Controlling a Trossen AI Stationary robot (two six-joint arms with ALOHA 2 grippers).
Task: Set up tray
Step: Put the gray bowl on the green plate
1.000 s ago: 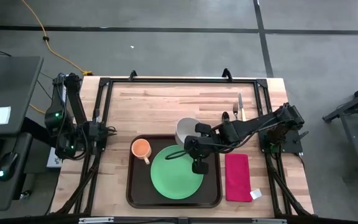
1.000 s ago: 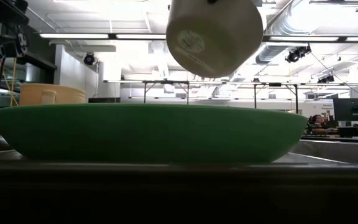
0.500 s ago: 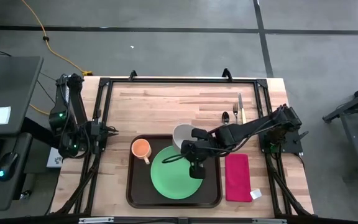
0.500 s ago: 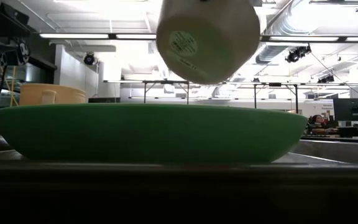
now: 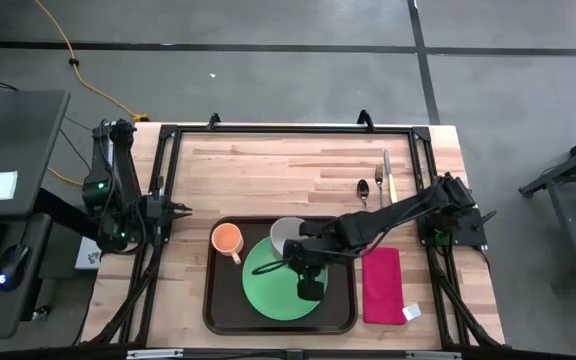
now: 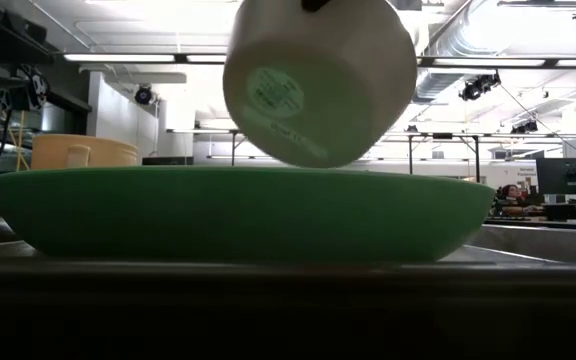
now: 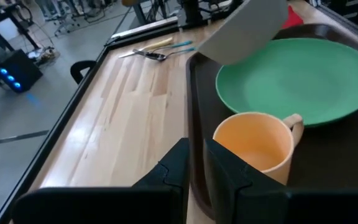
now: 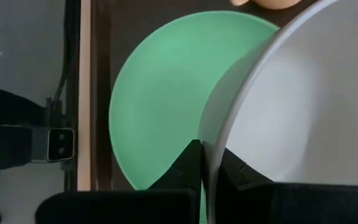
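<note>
The dark brown tray (image 5: 216, 300) lies at the table's near middle. On it are a green plate (image 5: 273, 290) and, at its far left, an upright orange cup (image 5: 227, 238). My right gripper (image 5: 301, 248) is shut on a white bowl (image 5: 284, 233), which hangs tilted over the plate's far part, its base (image 6: 273, 92) showing in the low view. My left gripper (image 7: 196, 163) hovers at the table's left side, just off the tray's left edge, open by a narrow gap with nothing in it. My right gripper pinches the bowl's rim (image 8: 207, 144), one finger inside the bowl and one outside. The fingers come from the table's right, slanting down. The bowl hangs tilted, its base turned toward the near left, low over the green plate (image 6: 238, 210); whether it touches the plate I cannot tell.
A red napkin (image 5: 381, 284) lies right of the tray. A spoon (image 5: 363, 189) and two more pieces of cutlery (image 5: 387, 174) lie at the far right. The black frame rails (image 5: 168, 170) border the tabletop; bare wood stretches beyond the tray.
My right gripper has carried the bowl toward the table's near left and down, from over the tray's far rim to over the green plate. The bowl hangs lower and tips a little more. My left gripper has sunk slightly.
</note>
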